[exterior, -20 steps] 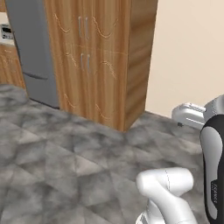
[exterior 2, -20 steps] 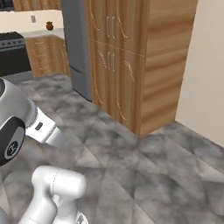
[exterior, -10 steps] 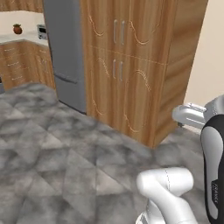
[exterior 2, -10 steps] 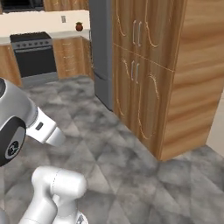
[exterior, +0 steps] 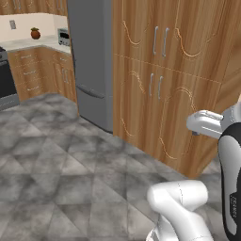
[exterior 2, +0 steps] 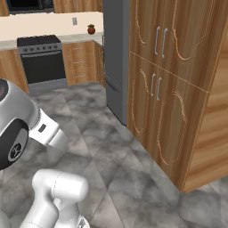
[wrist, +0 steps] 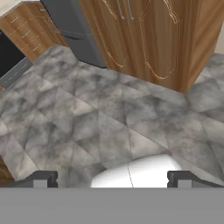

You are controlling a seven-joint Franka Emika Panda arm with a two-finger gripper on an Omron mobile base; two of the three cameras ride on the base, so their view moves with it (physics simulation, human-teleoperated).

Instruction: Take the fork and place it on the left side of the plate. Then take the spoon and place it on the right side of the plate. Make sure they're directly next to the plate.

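The tool (wrist: 111, 178) stood wide open and empty, aimed down at the grey tiled floor (wrist: 109, 118). Ahead stood tall wooden cabinets (exterior: 164, 84), with a grey fridge (exterior: 92, 66) to their left and an oven (exterior 2: 42, 60) far left. Couldn't tell where the plate was.

No lettering can be made out anywhere in this kitchen. A pale marking runs along the dark section of the robot arm (exterior: 231, 207) in the left base view, too blurred to read.
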